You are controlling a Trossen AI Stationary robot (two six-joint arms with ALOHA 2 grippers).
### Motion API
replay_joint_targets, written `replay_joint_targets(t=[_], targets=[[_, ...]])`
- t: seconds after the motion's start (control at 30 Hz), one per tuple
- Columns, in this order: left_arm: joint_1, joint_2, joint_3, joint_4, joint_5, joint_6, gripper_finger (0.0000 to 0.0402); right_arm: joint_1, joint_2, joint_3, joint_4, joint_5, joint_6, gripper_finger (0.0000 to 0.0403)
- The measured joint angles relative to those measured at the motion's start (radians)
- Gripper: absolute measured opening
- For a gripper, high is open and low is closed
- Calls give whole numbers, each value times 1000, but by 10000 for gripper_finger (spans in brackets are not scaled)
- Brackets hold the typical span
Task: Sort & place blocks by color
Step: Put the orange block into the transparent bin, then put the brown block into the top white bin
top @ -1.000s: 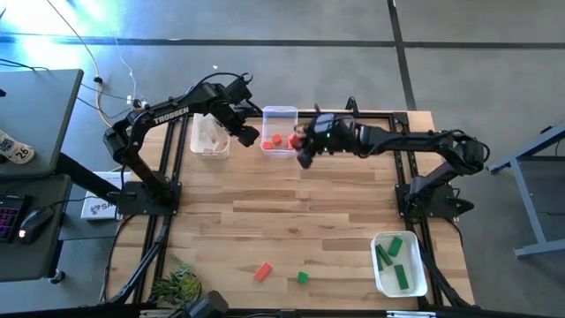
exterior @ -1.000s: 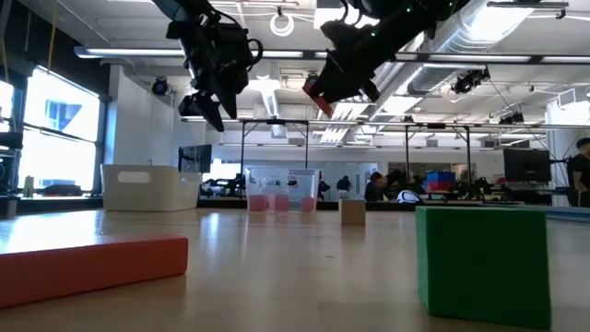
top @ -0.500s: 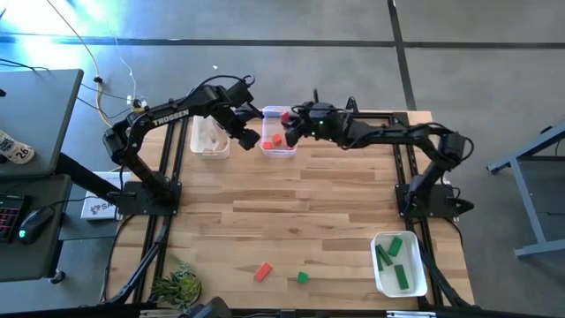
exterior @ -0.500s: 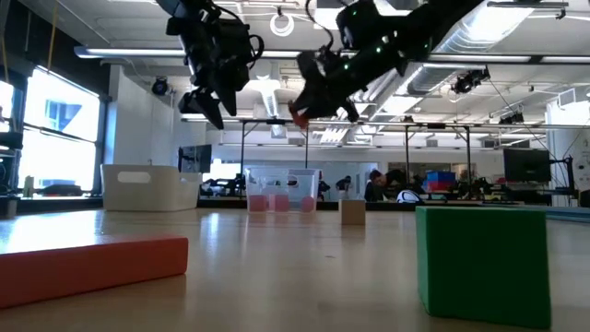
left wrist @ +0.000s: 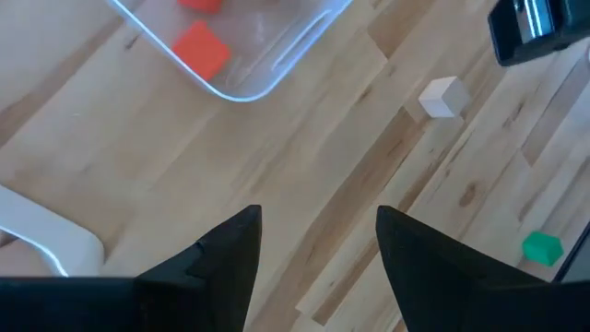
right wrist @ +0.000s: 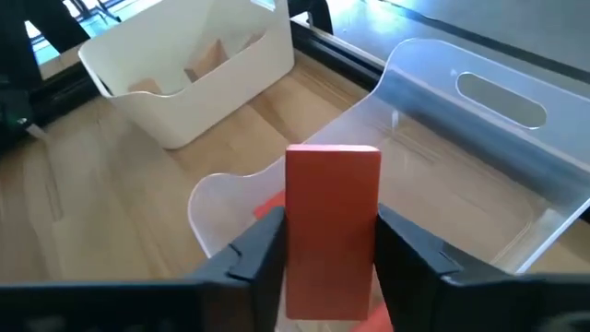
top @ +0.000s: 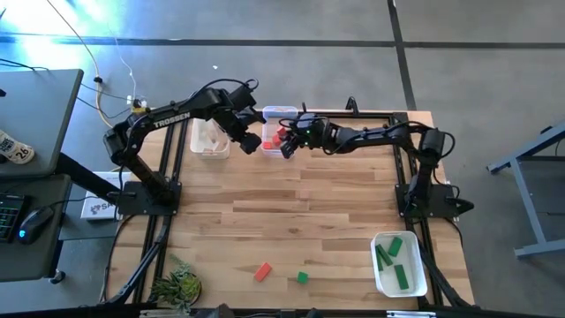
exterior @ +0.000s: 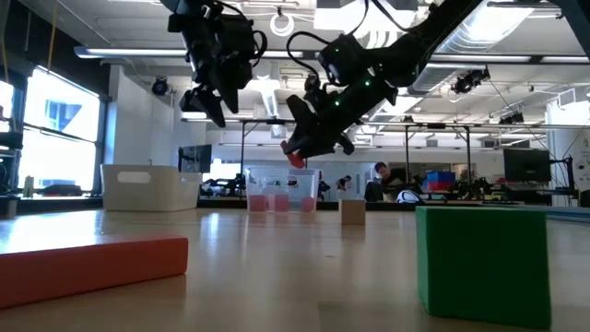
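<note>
My right gripper hangs over the clear tub at the table's far middle, shut on a red-orange block. The low view shows that block above the tub. More red blocks lie on the tub's floor. My left gripper hovers open and empty over bare wood between the clear tub and the white tub. On the table lie a light wood cube, a red bar and a green cube. My right gripper pinches the red-orange block by its two long sides, one finger on each. The fingers come slanting down from the table's right and lie along the block, whose far end sticks out past them. The block is lifted clear above the clear tub.
The white tub at the far left holds light wood pieces. A second white tub with green blocks stands at the near right. A small plant sits at the near left edge. Black frame rails run along both sides.
My right gripper has carried the red-orange block down and toward the table's left, from beside the clear tub's right wall to over the tub.
</note>
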Motion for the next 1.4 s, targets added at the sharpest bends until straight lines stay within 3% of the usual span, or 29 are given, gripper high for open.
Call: replay_joint_targets(t=[0.13,0.27,0.53,0.67,0.87,1.07,1.4], targets=[[-29,0,0,0,0,-11,202,0,0,0,1,0,5,213],[-62,0,0,-1,-3,-10,202,0,-15,0,-24,-5,42,245],[-125,0,0,-58,-16,17,202,0,-82,0,-111,50,30,250],[-153,0,0,-60,-18,17,202,4,-82,36,-165,-7,77,251],[-166,0,0,-105,-73,33,202,77,-89,177,-516,-50,111,251],[-157,0,0,-131,-197,27,202,156,-90,315,-859,-39,280,252],[-132,0,0,-137,-309,25,202,241,-86,347,-1056,-63,571,252]])
